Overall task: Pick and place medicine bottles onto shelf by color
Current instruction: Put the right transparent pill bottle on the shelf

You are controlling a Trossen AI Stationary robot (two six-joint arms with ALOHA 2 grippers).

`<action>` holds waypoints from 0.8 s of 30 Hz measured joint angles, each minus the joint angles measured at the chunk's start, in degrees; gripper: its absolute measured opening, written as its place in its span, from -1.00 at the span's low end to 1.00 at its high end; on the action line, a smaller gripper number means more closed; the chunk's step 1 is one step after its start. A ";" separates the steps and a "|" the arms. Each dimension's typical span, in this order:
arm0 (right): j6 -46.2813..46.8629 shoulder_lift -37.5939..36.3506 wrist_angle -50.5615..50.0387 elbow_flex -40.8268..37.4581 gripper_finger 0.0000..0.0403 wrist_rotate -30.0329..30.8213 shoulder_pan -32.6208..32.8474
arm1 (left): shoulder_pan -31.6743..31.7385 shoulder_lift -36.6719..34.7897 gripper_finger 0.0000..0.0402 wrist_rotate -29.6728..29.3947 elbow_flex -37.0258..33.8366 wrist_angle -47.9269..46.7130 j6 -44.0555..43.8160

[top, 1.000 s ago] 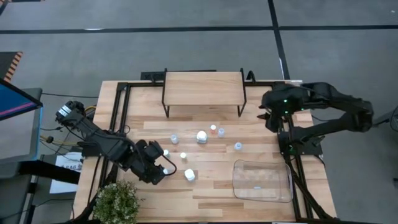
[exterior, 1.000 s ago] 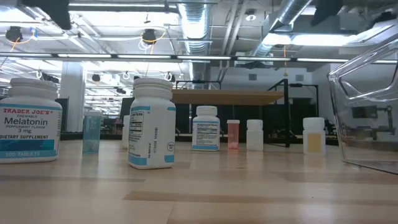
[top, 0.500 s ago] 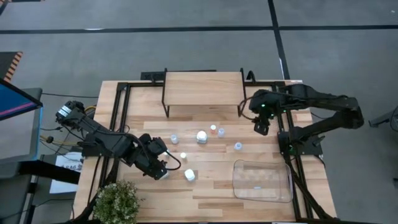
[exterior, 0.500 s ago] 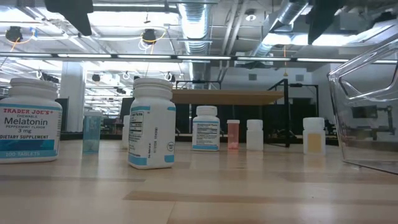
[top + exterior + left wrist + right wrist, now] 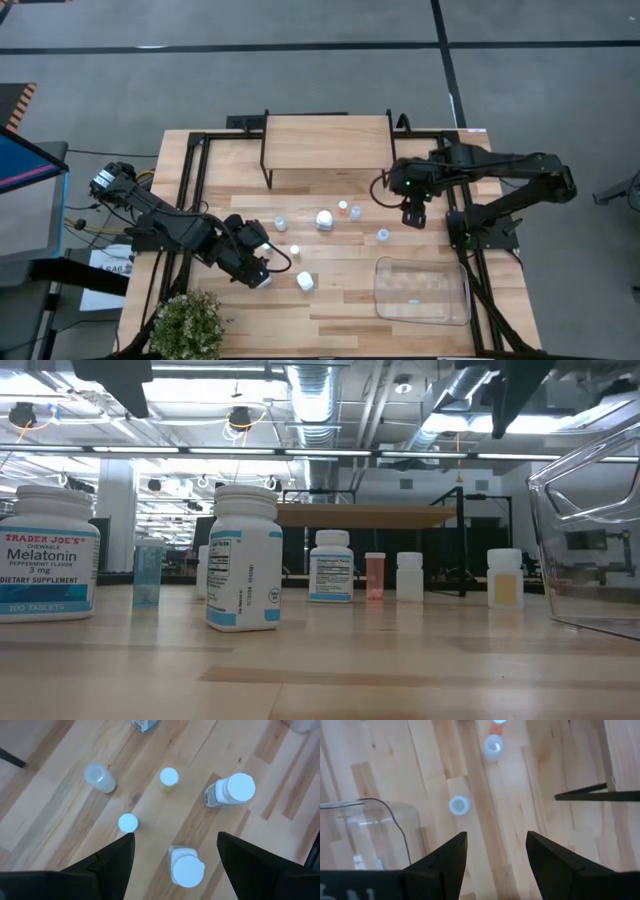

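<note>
So the right arm has swung in off its side of the counter point(image 5: 210, 170) and its right pincer point(image 5: 414, 212) now hangs over the boards just past the shelf's right legs, fingers spread, nothing in them. Looks like it's lining up on the small clear-bluish bottle point(image 5: 383, 235) sitting near it, maybe the white-capped orange bottle point(image 5: 342, 207) instead, hard to call from here.

The left pincer point(image 5: 258, 272) has nudged a bit toward the middle too, also wide open and empty, hovering near the front-left white bottles, with the chunky white bottle point(image 5: 305, 282) just beside it.

Nothing's on the shelf point(image 5: 325, 141) yet, its pale wooden top is bare, so sorting hasn't really started. All the medicine bottles stand loose on the counter in front of it.

The bottles are smooth plastic cylinders with round caps, the fat ones wearing paper labels. The clear plastic tray point(image 5: 421, 291) front right looks glossy and rigid with rounded corners. The shelf legs are thin black metal.
</note>
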 joint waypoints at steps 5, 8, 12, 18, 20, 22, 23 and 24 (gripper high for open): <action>-0.49 -0.32 1.10 0.00 0.11 0.02 1.67 | 0.00 0.00 0.34 -2.39 0.00 0.02 -0.66; -2.02 -0.34 1.94 -1.29 0.11 0.02 1.93 | 0.00 -0.02 0.34 -2.78 0.00 0.02 -1.39; -2.62 -2.46 4.34 -8.05 0.11 0.02 1.93 | 0.00 -0.02 0.34 -2.85 0.00 0.02 -1.49; -0.83 -8.86 16.41 -19.59 0.11 -0.15 1.97 | 0.00 -0.04 0.34 -2.91 0.00 0.04 -1.49; -0.64 -10.18 17.53 -21.69 0.11 -0.15 2.03 | 0.00 -0.04 0.34 -2.98 0.00 0.02 -1.47; -0.50 -10.39 17.73 -23.08 0.11 -0.09 2.61 | 0.00 -0.04 0.34 -2.98 0.00 0.02 -1.06; -0.52 -10.36 17.96 -23.85 0.11 -0.07 2.96 | 0.00 -0.04 0.34 -3.02 0.00 0.02 -1.05; -0.52 -10.21 18.16 -24.65 0.11 -0.08 3.37 | 0.00 -0.04 0.34 -3.02 0.00 0.02 -1.01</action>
